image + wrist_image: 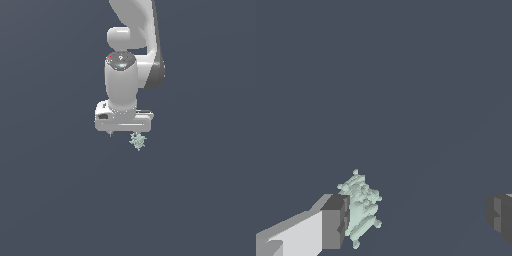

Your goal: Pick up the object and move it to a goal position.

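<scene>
Your gripper (416, 220) hangs wide open, the spiky lump (360, 207) against one finger (335, 221) only; closing off-centre could knock it aside.

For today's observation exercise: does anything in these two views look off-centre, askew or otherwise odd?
Yes. The mint-green object sits right beside one finger of the open gripper rather than midway between the two, so it is off-centre.

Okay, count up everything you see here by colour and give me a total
Pale mint-green: 1, the spiky object
White: 1, the robot arm with its gripper
Total: 2
</scene>
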